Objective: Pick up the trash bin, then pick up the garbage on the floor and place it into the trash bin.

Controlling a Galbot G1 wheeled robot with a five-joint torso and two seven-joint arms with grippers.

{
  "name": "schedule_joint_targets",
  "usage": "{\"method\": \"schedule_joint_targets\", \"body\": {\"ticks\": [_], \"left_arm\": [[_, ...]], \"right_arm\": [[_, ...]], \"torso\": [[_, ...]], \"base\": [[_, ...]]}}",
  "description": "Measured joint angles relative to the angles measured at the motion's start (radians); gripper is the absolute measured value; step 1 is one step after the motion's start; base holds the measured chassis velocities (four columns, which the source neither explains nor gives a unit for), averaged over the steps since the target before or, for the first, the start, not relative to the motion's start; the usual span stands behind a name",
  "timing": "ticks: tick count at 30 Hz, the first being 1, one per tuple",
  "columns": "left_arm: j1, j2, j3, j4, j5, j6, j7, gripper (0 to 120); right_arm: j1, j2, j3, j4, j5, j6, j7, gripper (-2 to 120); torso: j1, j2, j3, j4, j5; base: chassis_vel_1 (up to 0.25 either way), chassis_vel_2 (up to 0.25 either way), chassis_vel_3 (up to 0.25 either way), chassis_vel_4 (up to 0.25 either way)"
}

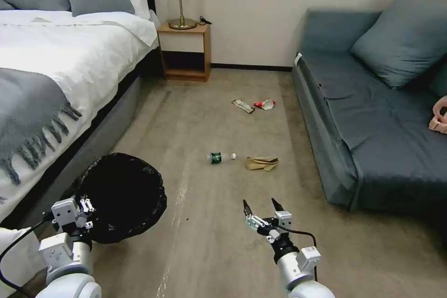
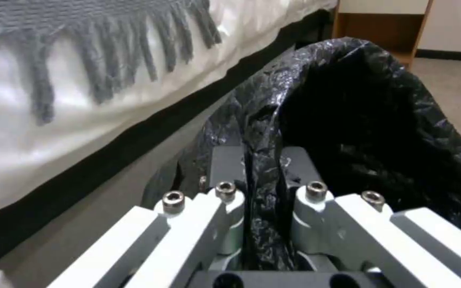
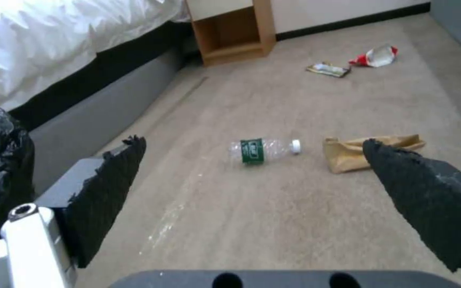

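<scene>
Trash bin [image 1: 122, 198] beside bed [image 1: 70, 56], garbage [image 1: 243, 160] on beige carpet [image 1: 209, 251]

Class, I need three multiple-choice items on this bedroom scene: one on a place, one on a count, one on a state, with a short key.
1. The bottle lies
A. on the bed
B. on the floor beside the brown paper
C. in the bin

2. Litter pieces on the floor:
A. two
B. four
C. six

3. The left end effector is
A. shut on the bin rim
B. open above the sofa
C. holding the bottle

Key: B, both lie together on the carpet; B, also a wrapper and packet; A, its fingers pinch the black liner. The right end effector is open.
</scene>
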Motion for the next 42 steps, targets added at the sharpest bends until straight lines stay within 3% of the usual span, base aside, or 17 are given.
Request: {"method": "schedule_joint_targets", "body": {"ticks": [42], "left_arm": [[-0.004,0.002,0.014,0.058,0.011,-0.028,0.009,6]], "right_arm": [[0.01,0.028,-0.017,-0.065,-0.036,0.016,-0.013,100]], "torso": [[0.0,0.0,0.0,-0.0001,0.0]], "base": [[-0.144,0.139,0.142,-0.141]]}}
